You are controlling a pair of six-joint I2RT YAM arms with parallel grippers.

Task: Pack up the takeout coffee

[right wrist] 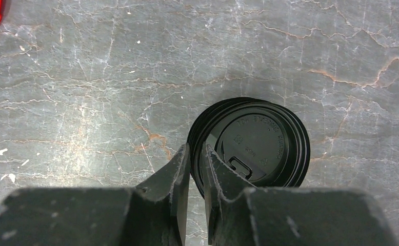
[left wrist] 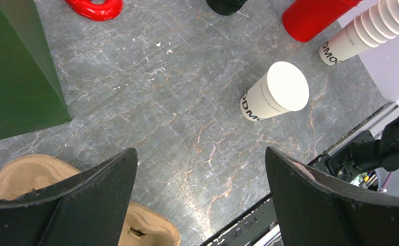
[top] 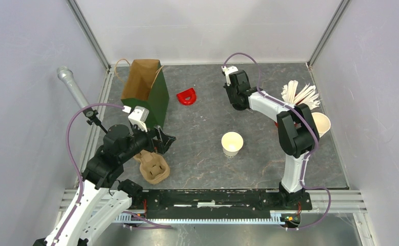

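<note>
The right gripper (right wrist: 196, 155) hovers over the rim of a stack of round black plastic lids (right wrist: 261, 139) near the far edge. The left gripper (left wrist: 200, 154) gapes wide.

Partial black lettering "DMO" on the lone paper cup (left wrist: 269, 102) and the cup stack (left wrist: 356, 36).

Robot lab test cell, plain white panel walls (top: 202, 25), aluminium frame posts (top: 87, 31), grey stone-look table (top: 207, 169)
</note>
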